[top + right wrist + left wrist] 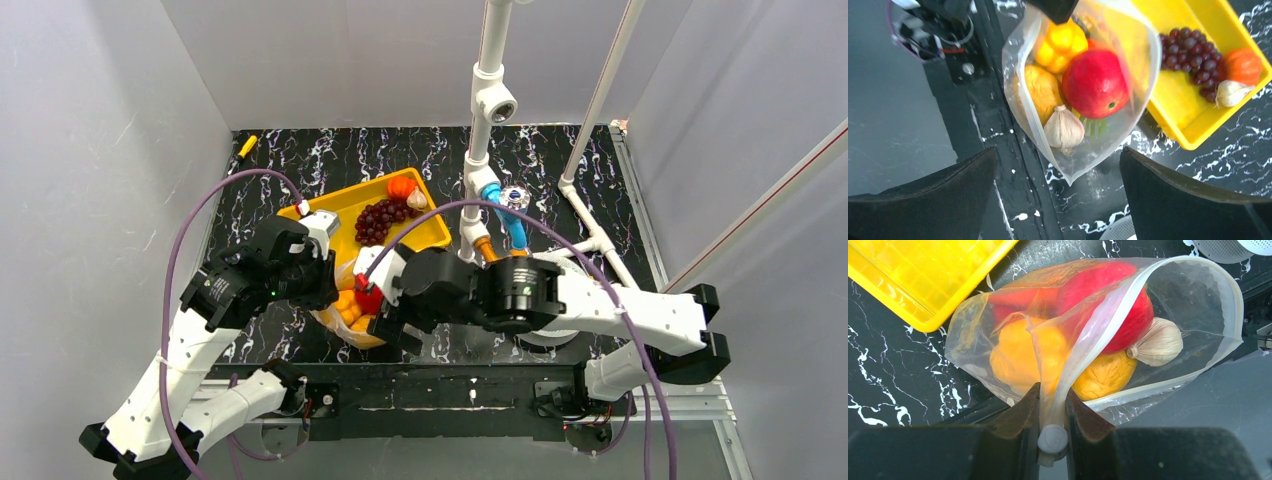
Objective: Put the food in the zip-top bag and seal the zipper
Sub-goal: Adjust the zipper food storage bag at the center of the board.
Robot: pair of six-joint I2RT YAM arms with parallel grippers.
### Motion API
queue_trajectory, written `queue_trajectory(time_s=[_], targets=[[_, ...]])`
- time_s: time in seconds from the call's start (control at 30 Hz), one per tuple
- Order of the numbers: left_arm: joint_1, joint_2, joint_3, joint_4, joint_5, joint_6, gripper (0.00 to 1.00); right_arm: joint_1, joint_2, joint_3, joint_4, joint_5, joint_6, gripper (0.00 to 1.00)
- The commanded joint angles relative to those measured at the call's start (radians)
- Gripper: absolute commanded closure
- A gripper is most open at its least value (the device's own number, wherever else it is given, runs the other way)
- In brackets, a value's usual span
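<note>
"Left gripper (1053,407) pinches the bag (1198,300) at one end of its zipper (1108,325) — right gripper (1057,165) hangs spread wide near the tray (1188,125). Where's the bag?"

"Just beside the tray, mouth gaping, apple (1095,82) and garlic (1064,129) inside. Thin, slippery film, floppy and bottom-heavy, I'd guess — take the stiffer zipper strip, not the crinkly wall."

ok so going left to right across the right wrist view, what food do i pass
orange fruit in the zip-top bag → red apple → purple grapes in the yellow tray → small orange pumpkin
</note>
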Motion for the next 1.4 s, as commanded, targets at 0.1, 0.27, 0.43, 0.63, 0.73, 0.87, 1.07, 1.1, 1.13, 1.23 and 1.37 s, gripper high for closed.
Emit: queue_trajectory(time_s=[0.1, 0.27, 0.43, 0.63, 0.73, 0.87, 1.07, 1.1, 1.13, 1.23, 1.37], targets=[[0.001, -0.028, -0.015, -0.020, -0.014, 0.002, 1.00, 0.019, 0.031, -0.108, -0.025, 0.129, -0.011, 0.03], [0.000, -0.037, -0.015, -0.028, -0.020, 0.000, 1.00, 0.018, 0.037, -0.138, -0.053, 0.156, -0.002, 0.09], [0.000, -0.038, -0.022, -0.022, -0.019, -0.003, 1.00, 0.019, 0.025, -0.202, 0.003, 0.071, -0.002, 0.15], [0.000, -0.045, -0.017, -0.017, -0.019, -0.013, 1.00, 0.018, 0.054, -0.221, 0.068, 0.026, -0.022, 0.44], [0.000, -0.070, -0.023, -0.004, -0.023, -0.022, 1.00, 0.018, 0.057, -0.200, 0.047, 0.073, -0.025, 0.77], [0.000, -0.112, -0.029, 0.008, -0.057, -0.026, 1.00, 0.018, 0.023, -0.187, -0.010, 0.128, -0.042, 0.99], [0.001, -0.189, -0.025, 0.011, -0.218, -0.050, 0.54, 0.016, -0.068, -0.167, -0.133, 0.128, -0.062, 0.99], [0.001, -0.209, -0.036, 0.027, -0.205, -0.067, 0.45, 0.013, -0.080, -0.173, -0.128, 0.102, -0.062, 0.99], [0.000, -0.236, -0.051, 0.050, -0.175, -0.090, 0.35, 0.006, -0.093, -0.186, -0.113, 0.067, -0.062, 0.99], [0.001, -0.310, -0.146, 0.117, -0.084, -0.174, 0.20, -0.028, -0.096, -0.247, -0.058, -0.023, -0.055, 0.99], [0.001, -0.395, -0.225, 0.149, -0.064, -0.235, 0.17, -0.075, -0.066, -0.243, -0.069, -0.123, -0.053, 0.99]])
